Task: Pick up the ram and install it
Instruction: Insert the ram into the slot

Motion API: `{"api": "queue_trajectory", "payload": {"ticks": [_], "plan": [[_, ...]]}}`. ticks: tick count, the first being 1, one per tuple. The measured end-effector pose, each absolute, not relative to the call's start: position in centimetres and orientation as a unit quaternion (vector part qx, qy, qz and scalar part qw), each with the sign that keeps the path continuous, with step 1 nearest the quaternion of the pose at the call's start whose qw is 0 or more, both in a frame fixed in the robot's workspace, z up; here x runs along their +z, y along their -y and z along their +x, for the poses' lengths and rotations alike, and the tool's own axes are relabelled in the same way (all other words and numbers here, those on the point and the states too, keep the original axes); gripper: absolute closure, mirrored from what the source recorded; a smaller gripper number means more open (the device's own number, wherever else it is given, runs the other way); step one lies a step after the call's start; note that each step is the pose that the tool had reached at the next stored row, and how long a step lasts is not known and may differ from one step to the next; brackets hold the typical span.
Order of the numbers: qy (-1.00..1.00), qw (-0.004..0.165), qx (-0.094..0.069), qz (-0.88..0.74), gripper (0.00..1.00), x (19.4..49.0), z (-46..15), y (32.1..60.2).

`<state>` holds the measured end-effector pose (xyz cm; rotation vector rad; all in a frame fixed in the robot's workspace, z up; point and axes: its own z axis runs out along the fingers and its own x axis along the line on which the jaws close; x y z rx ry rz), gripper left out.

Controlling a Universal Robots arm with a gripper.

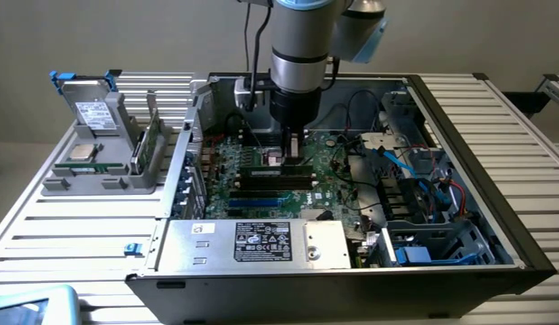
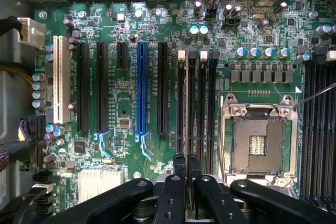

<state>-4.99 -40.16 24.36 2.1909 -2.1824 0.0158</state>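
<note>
In the exterior view I see the gripper [image 1: 296, 159] down inside the open computer case [image 1: 460, 135], over the motherboard [image 1: 261, 196]. Under it the ram [image 1: 271, 170] runs lengthwise between the exterior view's left and right, in line with the black memory slots [image 1: 275, 181].

In the wrist view the fingers [image 2: 180, 163] are clenched on the ram [image 2: 187, 108]. It shows edge-on as a thin pale line parallel to the memory slots [image 2: 202, 108], beside the empty processor socket [image 2: 257, 145]. I cannot tell whether it is seated.
</note>
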Motion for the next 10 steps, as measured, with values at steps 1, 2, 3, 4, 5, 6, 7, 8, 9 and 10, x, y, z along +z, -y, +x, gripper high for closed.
{"api": "queue_trajectory", "payload": {"ticks": [1,2,3,4,5,6,7,8,9,10], "plan": [[0.706,0.025,0.005,0.708,0.87,24.31,-4.99,40.17],[0.705,0.025,0.005,0.708,0.87,24.26,-4.99,40.19],[0.705,0.025,0.005,0.708,0.87,24.2,-4.99,40.19],[0.705,0.025,0.005,0.708,0.87,24.14,-4.99,40.19],[0.705,0.025,0.006,0.708,0.87,24.07,-4.98,40.19],[0.705,0.026,0.006,0.708,0.87,24.0,-4.99,40.19],[0.705,0.026,0.007,0.708,0.87,23.93,-4.99,40.19],[0.705,0.026,0.007,0.708,0.87,23.87,-4.99,40.19],[0.705,0.026,0.007,0.708,0.87,23.83,-5.0,40.21],[0.705,0.026,0.007,0.708,0.87,23.78,-5.0,40.21]]}}
